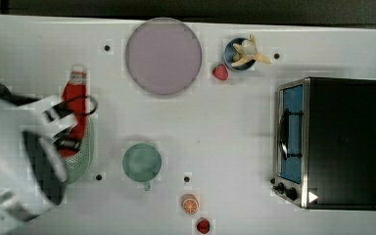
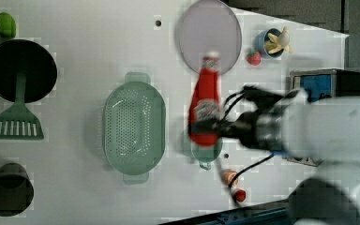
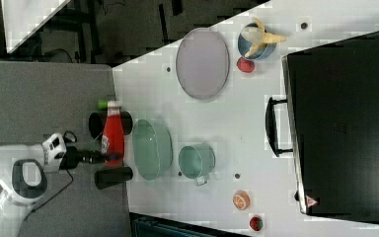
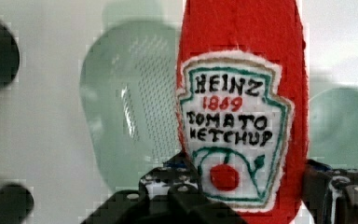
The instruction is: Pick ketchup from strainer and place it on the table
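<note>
My gripper (image 2: 212, 128) is shut on the lower body of the ketchup (image 2: 206, 96), a red bottle with a white cap and label, and holds it in the air. The pale green strainer (image 2: 133, 124) stands empty on the white table (image 1: 235, 127). In the top view the ketchup (image 1: 75, 95) overlaps the strainer (image 1: 85, 156) at its far end, with the gripper (image 1: 67, 128) over it. In the wrist view the ketchup (image 4: 242, 116) stands between the fingers (image 4: 168, 186), with the strainer (image 4: 126, 102) beneath and to one side.
A teal cup (image 1: 142, 161) stands near the strainer and a grey-lilac plate (image 1: 163, 55) beyond it. A toaster oven (image 1: 333, 142), a banana bowl (image 1: 242, 53), a strawberry (image 1: 220, 72) and an orange slice (image 1: 190, 204) lie farther off. A black pan (image 2: 21, 70) and a green spatula (image 2: 16, 122) sit at the left view's left.
</note>
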Controlling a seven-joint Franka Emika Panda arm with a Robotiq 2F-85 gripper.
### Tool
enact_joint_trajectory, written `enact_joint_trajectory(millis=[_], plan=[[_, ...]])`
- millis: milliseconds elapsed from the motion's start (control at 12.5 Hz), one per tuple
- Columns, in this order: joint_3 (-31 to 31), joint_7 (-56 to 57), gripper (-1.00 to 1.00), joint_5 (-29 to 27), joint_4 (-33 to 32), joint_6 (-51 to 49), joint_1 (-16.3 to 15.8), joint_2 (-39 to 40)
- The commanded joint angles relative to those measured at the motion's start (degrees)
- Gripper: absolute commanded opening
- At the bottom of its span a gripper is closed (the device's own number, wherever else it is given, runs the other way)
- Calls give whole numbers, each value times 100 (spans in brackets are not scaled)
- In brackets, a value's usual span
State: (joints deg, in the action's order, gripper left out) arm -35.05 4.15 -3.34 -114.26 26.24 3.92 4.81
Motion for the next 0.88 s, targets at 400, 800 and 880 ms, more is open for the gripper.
enact_joint_trajectory(millis=[400, 800, 880], plan=[[1401, 1117, 22, 25, 369, -178, 494, -139], [2422, 1927, 22, 27, 148, -181, 613, -112], [2568, 1926, 22, 27, 26, -180, 618, -112]])
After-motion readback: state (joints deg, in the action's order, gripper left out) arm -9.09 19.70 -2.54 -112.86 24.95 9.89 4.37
